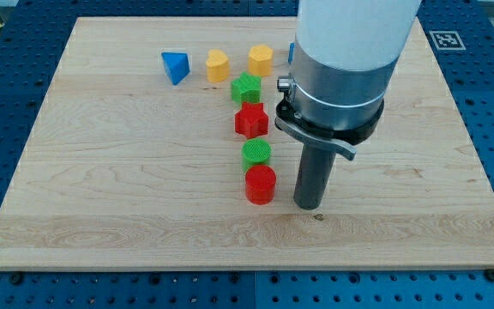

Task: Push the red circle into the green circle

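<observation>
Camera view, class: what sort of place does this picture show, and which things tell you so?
Probably a robotics lab bench. A wooden board lies on a blue perforated table, carrying small coloured blocks such as the red circle and green circle. My tip rests right of the red circle.

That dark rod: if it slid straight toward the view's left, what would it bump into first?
Most likely the red circle, just left of my tip and already against the green circle; depth is hard to judge.

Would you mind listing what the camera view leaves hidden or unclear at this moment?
- A blue block at the view's top: mostly hidden behind the arm's white body, shape unreadable.
- Whether the red circle touches the green circle: they overlap in view.
- Board behind the arm: hidden.
- My tip shows, right of the red circle.
</observation>
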Controlling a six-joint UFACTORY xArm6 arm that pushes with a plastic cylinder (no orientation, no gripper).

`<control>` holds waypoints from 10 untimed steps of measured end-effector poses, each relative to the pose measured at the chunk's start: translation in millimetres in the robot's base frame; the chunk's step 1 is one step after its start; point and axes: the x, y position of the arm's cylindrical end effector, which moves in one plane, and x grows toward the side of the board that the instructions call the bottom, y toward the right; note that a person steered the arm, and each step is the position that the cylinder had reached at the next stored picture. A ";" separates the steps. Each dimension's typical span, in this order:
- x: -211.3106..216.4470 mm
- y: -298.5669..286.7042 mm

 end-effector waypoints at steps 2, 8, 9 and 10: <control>32.0 -0.7; 13.3 -56.5; 7.8 -71.2; 0.9 -71.2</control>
